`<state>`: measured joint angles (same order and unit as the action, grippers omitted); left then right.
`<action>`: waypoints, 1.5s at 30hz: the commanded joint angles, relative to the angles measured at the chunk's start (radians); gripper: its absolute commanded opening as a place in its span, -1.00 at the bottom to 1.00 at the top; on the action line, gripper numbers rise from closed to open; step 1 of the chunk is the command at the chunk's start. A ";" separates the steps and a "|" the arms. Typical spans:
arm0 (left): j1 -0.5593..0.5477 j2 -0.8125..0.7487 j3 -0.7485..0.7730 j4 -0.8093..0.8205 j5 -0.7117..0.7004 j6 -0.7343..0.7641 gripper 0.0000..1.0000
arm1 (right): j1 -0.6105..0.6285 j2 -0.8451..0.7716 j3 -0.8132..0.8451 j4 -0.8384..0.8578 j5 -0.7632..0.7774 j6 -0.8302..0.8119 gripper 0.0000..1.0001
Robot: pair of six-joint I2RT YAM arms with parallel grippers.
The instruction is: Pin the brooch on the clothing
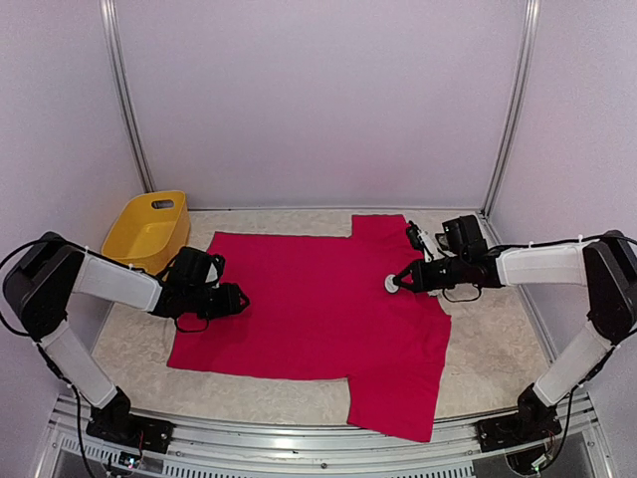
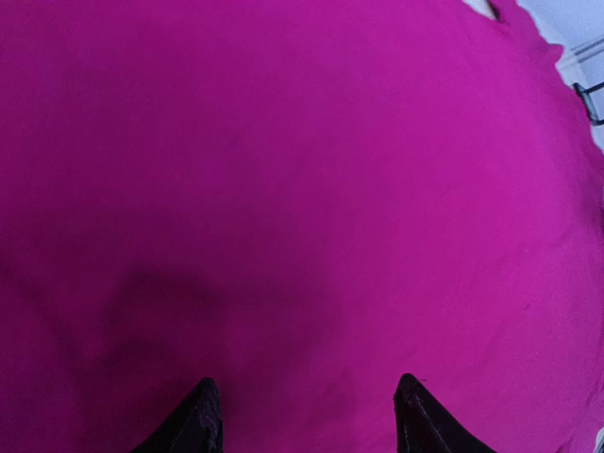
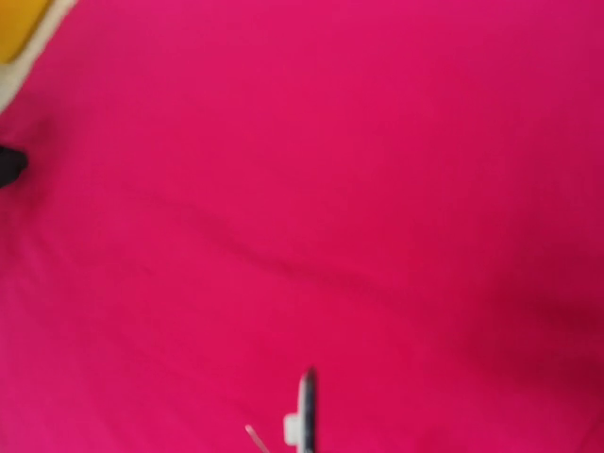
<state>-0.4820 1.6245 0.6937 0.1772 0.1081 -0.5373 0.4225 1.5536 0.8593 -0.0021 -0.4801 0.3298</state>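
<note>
The shirt [image 1: 309, 319] lies spread flat across the middle of the table [image 1: 129, 344], with one sleeve toward 12 o'clock and the other hanging toward 5 o'clock near the front edge. A yellow tub [image 1: 149, 231] sits off its 10 o'clock corner. The right pincer [image 1: 400, 281] reaches in from 3 o'clock. In the top view its fingers look closed on the brooch [image 1: 391, 284], a small white disc held low over the cloth at about 2 o'clock from the shirt's middle. The right wrist view is blurred and shows a pale sliver and a thin pin at its bottom edge. The left pincer [image 2: 307, 420] is at the shirt's 9 o'clock edge with its fingers [image 2: 200, 420] spread apart. I cannot tell whether they press on the fabric. The shirt looks light, limp and quick to wrinkle, so it would likely bunch or slide under a pushing pin. Holding it down or drawing it taut close to the pin spot should help. The brooch looks small, stiff and light, and is best gripped by the disc's rim so the thin pin stays free. That pin could bend or skid off.
</note>
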 commanded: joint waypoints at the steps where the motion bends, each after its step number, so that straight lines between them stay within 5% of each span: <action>1: 0.045 -0.008 -0.068 0.009 -0.098 -0.103 0.18 | -0.014 0.022 -0.055 0.109 0.026 0.051 -1.00; 10: 0.073 -0.129 -0.172 -0.043 -0.295 -0.162 0.08 | -0.023 0.030 -0.099 0.123 -0.001 0.035 -1.00; 14: -0.191 -0.191 0.000 0.015 -0.460 0.230 0.25 | -0.023 0.027 -0.098 0.134 -0.045 0.020 -1.00; 17: -0.322 -0.096 0.152 0.014 -0.180 0.568 0.28 | -0.022 0.027 -0.092 0.134 -0.049 0.006 -1.00; 20: -0.391 0.052 0.304 -0.077 0.093 0.749 0.27 | -0.022 0.029 -0.086 0.129 -0.050 0.001 -1.00; 26: -0.489 0.334 0.561 -0.273 0.066 0.941 0.29 | -0.022 0.015 -0.085 0.124 -0.054 0.002 -1.00; 40: -0.520 0.515 0.655 -0.308 0.067 0.946 0.34 | -0.021 -0.001 -0.116 0.118 -0.069 -0.007 -1.00; 45: -0.524 0.535 0.643 -0.306 0.084 0.956 -0.16 | -0.021 0.003 -0.102 0.100 -0.073 -0.021 -1.00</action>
<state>-0.9958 2.1174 1.3415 -0.1169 0.1799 0.3996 0.4091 1.5742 0.7525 0.1074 -0.5388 0.3294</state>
